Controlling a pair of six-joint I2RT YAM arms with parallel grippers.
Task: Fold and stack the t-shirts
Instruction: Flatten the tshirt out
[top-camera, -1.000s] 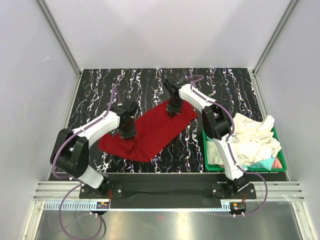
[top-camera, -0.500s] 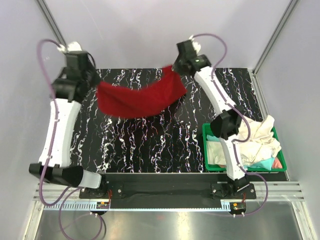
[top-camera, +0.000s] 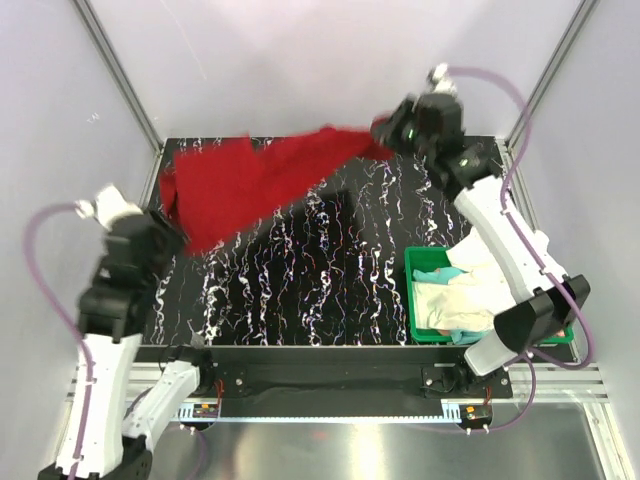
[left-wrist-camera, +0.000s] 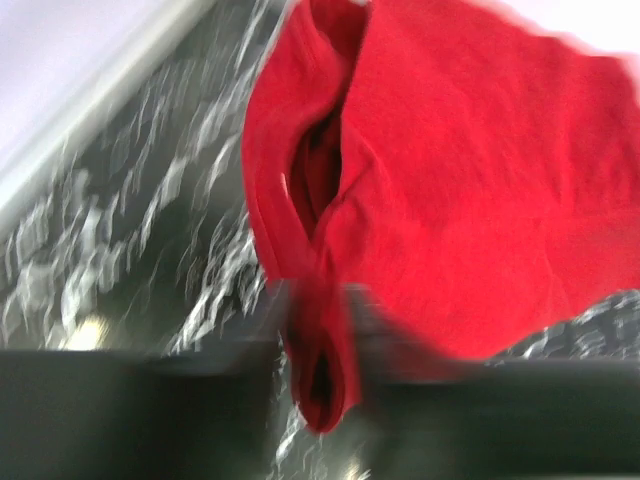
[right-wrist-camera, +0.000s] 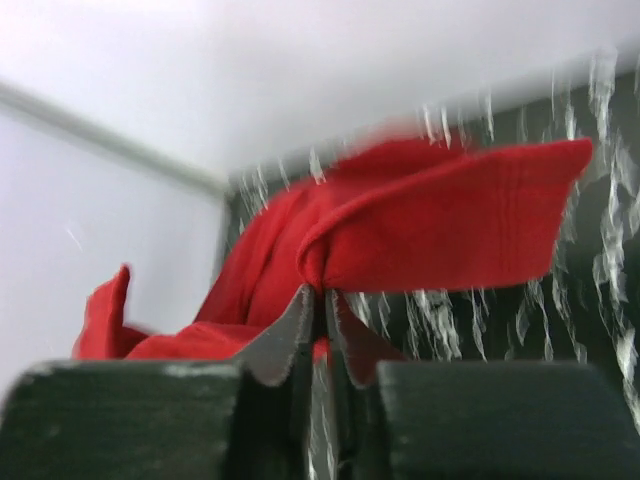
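The deep red t-shirt (top-camera: 240, 185) hangs stretched in the air over the far left of the table. My left gripper (top-camera: 172, 232) is opening at its left end, and my right gripper (top-camera: 388, 130) is shut on its right end at the far side. In the blurred left wrist view, the gripper (left-wrist-camera: 320, 370) is opening around a fold of the red cloth (left-wrist-camera: 450, 200). In the right wrist view, the gripper (right-wrist-camera: 320, 305) is closed on a bunched edge of the shirt (right-wrist-camera: 440, 240). Cream-white shirts (top-camera: 470, 300) and a teal one (top-camera: 432, 272) lie in the bin. The pinkish one is hidden.
The green plastic bin (top-camera: 410, 295) stands at the near right, partly covered by my right arm. The black marbled table (top-camera: 330, 270) is walled by white panels and metal frame posts on the left, far side and right.
Both grippers have lifted the red shirt off the table. The left has swung back toward the near left and the right out to the far right, pulling the shirt taut.
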